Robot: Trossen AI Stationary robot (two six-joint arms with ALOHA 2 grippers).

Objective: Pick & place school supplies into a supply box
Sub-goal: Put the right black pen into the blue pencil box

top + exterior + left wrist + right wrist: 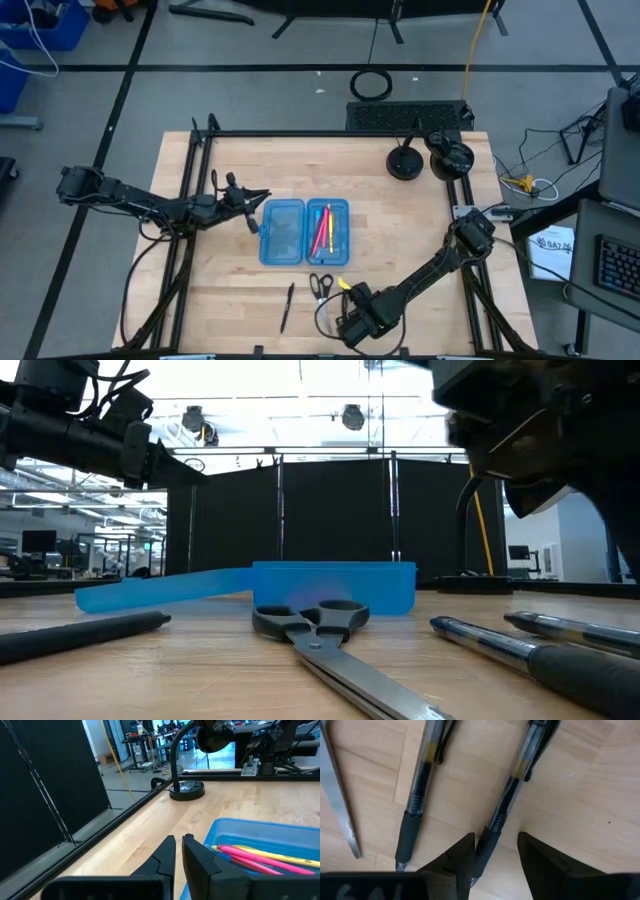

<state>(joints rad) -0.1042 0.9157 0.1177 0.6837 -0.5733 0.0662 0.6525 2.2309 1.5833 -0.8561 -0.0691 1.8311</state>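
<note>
Pick-up step: right gripper (495,855), fingers parted and empty, straddles a clear pen (507,795) (second alongside); next, close, then carry to blue box (304,232).

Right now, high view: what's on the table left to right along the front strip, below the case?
black pen → scissors → right gripper, low over two more pens that only its wrist view and the low view show.
</note>
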